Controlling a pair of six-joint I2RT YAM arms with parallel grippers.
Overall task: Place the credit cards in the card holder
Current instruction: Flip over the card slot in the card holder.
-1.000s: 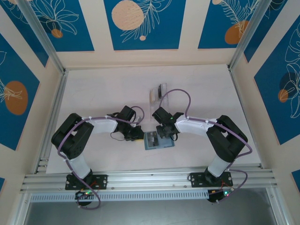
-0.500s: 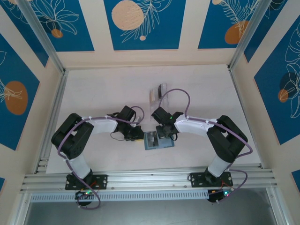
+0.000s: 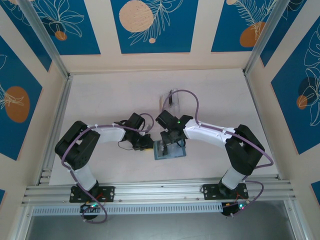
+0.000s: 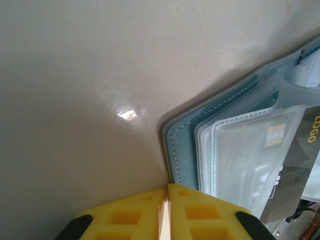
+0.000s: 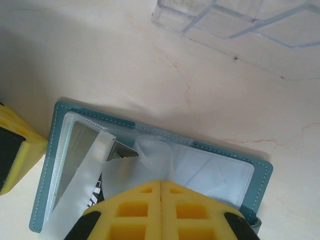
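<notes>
We find the card holder (image 3: 170, 150) lying open on the desk (image 3: 105, 95), its slate-teal cover down and its pale see-through pockets facing up. A dark grey credit card (image 4: 296, 150) with yellow lettering sits partly inside one pocket, a gold chip showing through the plastic. The left pincer (image 3: 150, 144) is at the card holder's left edge; in the left wrist view its yellow pads (image 4: 192, 212) are slightly apart where the stitched cover corner runs into their seam. The right pincer (image 3: 169, 143) hangs over the card holder's middle, its yellow pads (image 5: 135, 212) fully together. A loose pocket strip passes beneath them, and we cannot tell whether it is pinched. A clear acrylic rack (image 3: 169, 99) stands beyond the card holder's far side, apart from it.
</notes>
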